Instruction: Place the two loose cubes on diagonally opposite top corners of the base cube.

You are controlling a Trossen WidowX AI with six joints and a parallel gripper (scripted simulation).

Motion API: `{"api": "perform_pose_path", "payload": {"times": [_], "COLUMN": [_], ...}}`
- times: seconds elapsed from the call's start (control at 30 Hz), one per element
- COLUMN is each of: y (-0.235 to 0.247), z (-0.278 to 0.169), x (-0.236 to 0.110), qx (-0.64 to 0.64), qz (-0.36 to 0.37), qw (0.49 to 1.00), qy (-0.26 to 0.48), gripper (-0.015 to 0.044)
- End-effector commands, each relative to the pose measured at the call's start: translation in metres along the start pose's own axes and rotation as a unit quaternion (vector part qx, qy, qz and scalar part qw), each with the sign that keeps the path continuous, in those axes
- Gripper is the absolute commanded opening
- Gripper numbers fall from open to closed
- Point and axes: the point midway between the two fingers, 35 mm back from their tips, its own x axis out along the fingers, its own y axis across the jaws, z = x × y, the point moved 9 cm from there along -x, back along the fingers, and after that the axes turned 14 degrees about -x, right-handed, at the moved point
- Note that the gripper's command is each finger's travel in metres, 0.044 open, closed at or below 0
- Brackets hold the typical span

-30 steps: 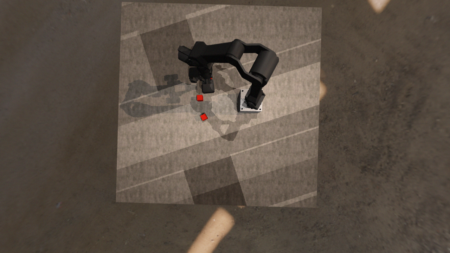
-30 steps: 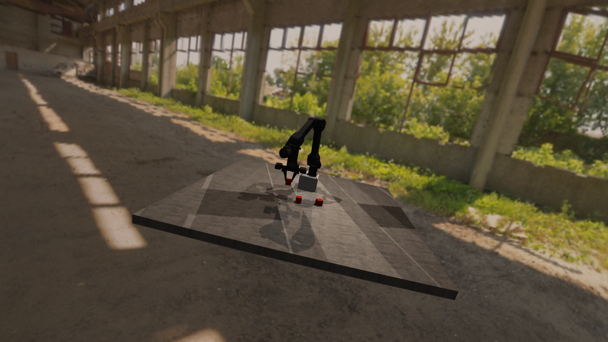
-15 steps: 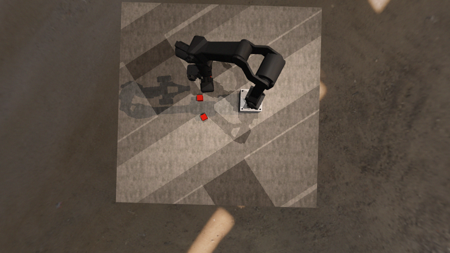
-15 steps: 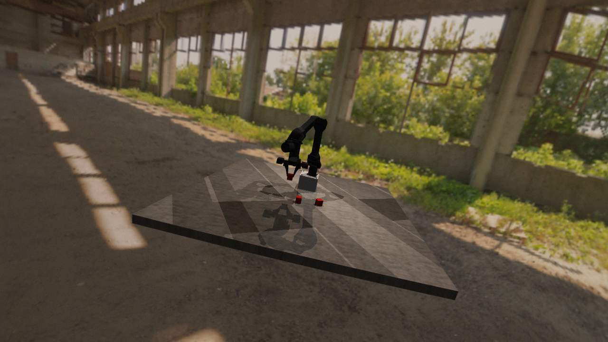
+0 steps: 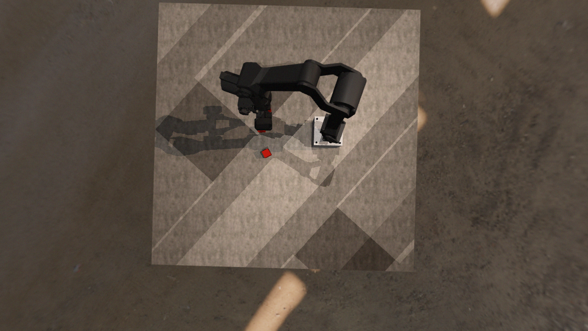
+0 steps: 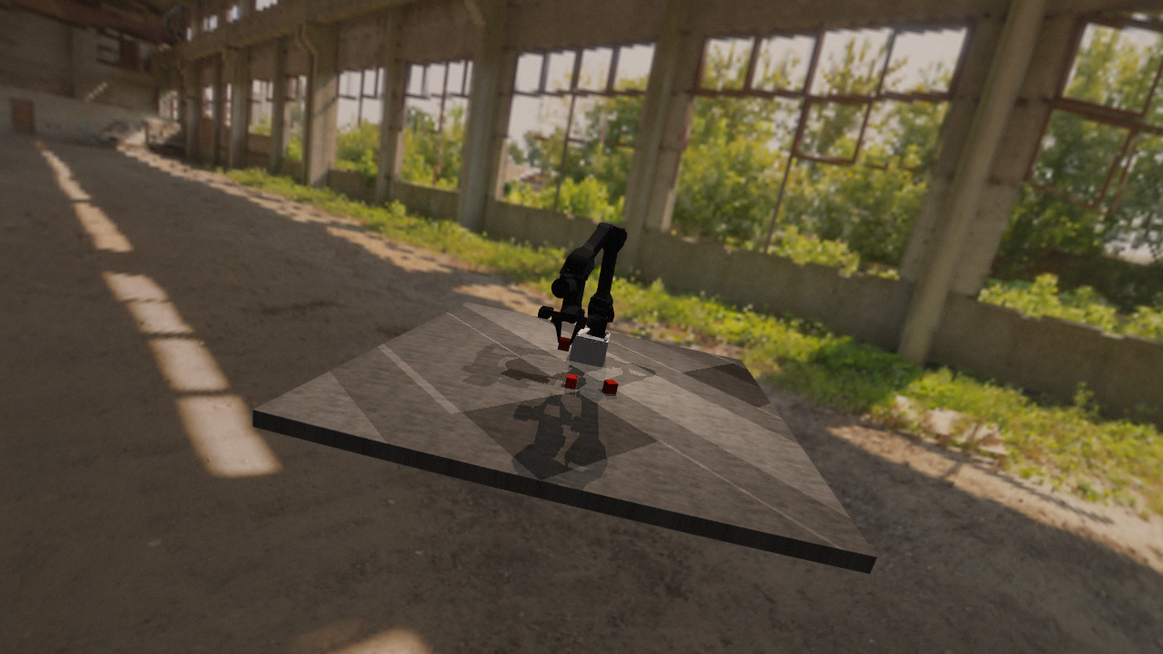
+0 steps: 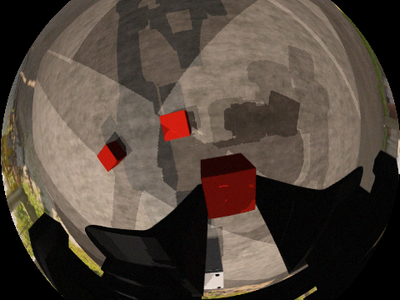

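My gripper (image 5: 262, 122) (image 6: 563, 340) (image 7: 227, 185) is shut on a red cube (image 6: 563, 344) (image 7: 228, 189) and holds it level, clear above the platform. Two more red cubes stand on the platform below. In the wrist view the nearer cube (image 7: 176, 125) (image 6: 571, 381) is ahead and slightly left of the held one. The farther cube (image 7: 112, 156) (image 5: 266, 153) (image 6: 610, 387) is further left. In the overhead view the gripper hides the nearer cube almost fully. I cannot tell which of the two is the fixed base.
The grey patterned platform (image 5: 287, 226) (image 6: 406, 390) carries everything. The arm's grey mounting block (image 5: 316, 122) (image 6: 587, 351) stands right of the cubes. The arm's shadows fall across the platform. Bare ground surrounds the platform's edges.
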Motion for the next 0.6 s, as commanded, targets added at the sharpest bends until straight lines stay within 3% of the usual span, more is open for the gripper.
{"api": "perform_pose_path", "payload": {"times": [0.0, 0.57], "y": [0.008, 0.050], "z": [0.009, 0.040], "x": [0.004, 0.015], "qx": [0.011, 0.057], "qz": [0.001, 0.002], "qw": [1.000, 0.998], "qy": [0.002, 0.001], "gripper": [0.0105, 0.0105]}}
